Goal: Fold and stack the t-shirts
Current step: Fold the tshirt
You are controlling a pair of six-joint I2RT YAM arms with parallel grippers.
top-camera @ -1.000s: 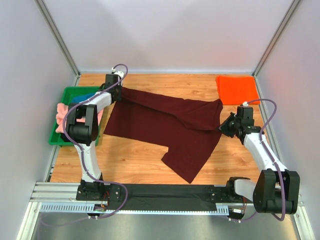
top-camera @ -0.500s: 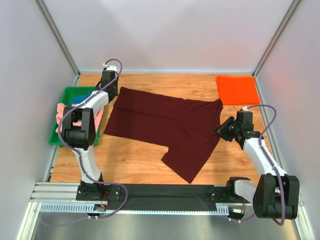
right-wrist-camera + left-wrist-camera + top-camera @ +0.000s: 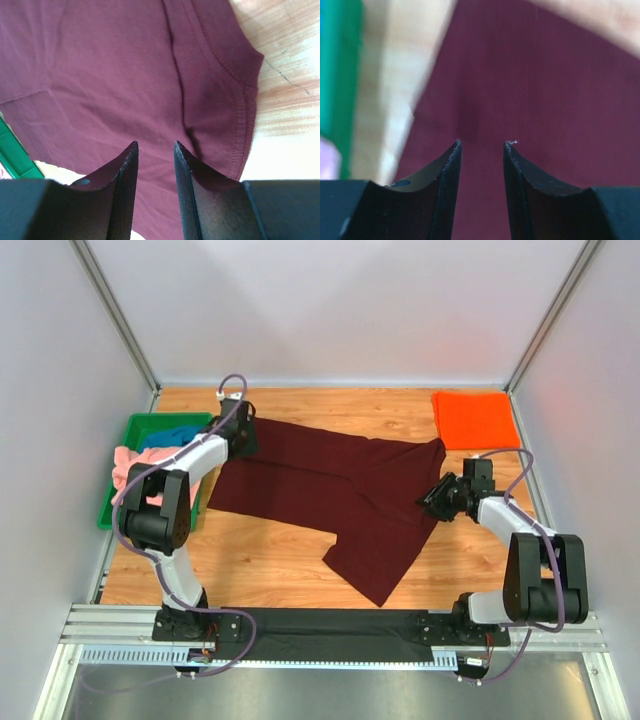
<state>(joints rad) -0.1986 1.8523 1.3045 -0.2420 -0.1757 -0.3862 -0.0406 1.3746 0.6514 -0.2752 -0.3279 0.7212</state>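
We're mid-fold on the maroon shirt (image 3: 330,490), lying flat under both claws.
Left claw (image 3: 243,437) and right claw (image 3: 432,498) hang open, empty, over its opposite ends; next we'd pinch an edge each and fold it over.

No writing, label, brand mark, number or sign can be read in any of the views.
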